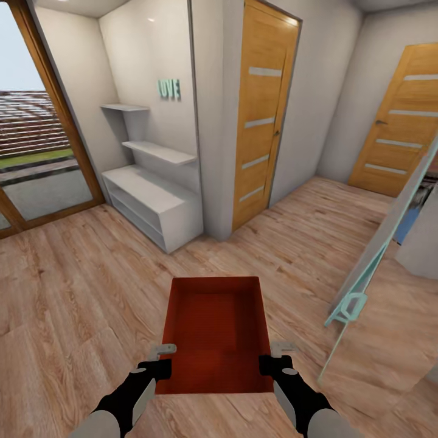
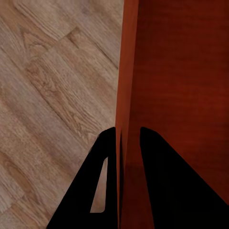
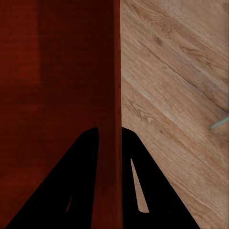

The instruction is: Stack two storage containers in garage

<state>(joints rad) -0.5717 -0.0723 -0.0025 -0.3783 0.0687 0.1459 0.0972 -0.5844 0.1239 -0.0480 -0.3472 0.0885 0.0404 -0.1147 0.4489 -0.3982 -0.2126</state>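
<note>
One orange-red storage container [image 1: 216,331] hangs level above the light wood plank floor [image 1: 73,292] of the living room, directly in front of me. My left gripper [image 1: 163,360] is shut on its left wall near the close corner, and my right gripper [image 1: 275,359] is shut on its right wall. In the left wrist view the black fingers [image 2: 164,183] straddle the thin red wall [image 2: 128,81]. The right wrist view shows the same clamp [image 3: 109,130] on the other wall [image 3: 116,57]. The bin is empty. The second container and the garage are out of view.
A white shelf unit [image 1: 155,204] stands ahead on the left, beside a wood-framed glass door [image 1: 42,152]. Straight ahead is a wooden door [image 1: 264,115], with another [image 1: 401,121] at the far right. A teal-framed panel [image 1: 371,261] leans close on the right.
</note>
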